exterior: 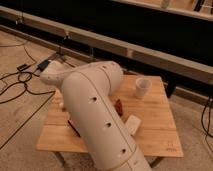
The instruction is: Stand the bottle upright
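The bottle (133, 124) lies on its side near the middle of the wooden table (155, 131), a pale shape partly covered by my arm. My white arm (95, 115) sweeps from the bottom of the camera view up and left across the table. The gripper is hidden behind the arm, somewhere over the table's left part.
A white cup (142, 87) stands upright at the table's back right. A small dark red-brown object (119, 106) sits just beside the arm, behind the bottle. A flat dark packet (74, 128) lies at the front left. Cables (22, 80) run over the floor at the left.
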Motion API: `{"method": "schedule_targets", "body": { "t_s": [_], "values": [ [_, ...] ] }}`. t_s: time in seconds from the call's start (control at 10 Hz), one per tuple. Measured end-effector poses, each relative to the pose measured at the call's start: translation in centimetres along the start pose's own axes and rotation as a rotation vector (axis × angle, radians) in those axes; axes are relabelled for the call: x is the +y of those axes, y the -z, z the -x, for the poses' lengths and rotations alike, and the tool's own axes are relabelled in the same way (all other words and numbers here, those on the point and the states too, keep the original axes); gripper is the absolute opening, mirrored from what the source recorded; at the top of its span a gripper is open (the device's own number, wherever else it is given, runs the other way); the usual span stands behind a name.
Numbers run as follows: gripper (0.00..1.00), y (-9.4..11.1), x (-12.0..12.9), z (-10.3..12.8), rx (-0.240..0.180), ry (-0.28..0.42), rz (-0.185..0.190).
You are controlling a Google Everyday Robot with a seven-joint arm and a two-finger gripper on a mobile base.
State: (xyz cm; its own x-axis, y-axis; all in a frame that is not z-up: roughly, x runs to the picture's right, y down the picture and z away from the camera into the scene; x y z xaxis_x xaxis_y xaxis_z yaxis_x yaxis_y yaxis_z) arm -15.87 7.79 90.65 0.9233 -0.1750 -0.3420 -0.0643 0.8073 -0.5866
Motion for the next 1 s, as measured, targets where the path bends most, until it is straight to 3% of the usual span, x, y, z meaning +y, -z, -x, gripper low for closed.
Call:
{"method": "schedule_targets", "body": {
  "t_s": [0.2,0.6,1.0],
  "values": [
    [0.65,-0.7,-0.4,0.6,0.012,0.024,-0.007],
    [0.65,-0.5,-1.4,2.3,0.027,0.092,-0.061],
    [0.65,-0.8,-0.3,3.9,0.022,0.135,-0.060]
  ]
}}
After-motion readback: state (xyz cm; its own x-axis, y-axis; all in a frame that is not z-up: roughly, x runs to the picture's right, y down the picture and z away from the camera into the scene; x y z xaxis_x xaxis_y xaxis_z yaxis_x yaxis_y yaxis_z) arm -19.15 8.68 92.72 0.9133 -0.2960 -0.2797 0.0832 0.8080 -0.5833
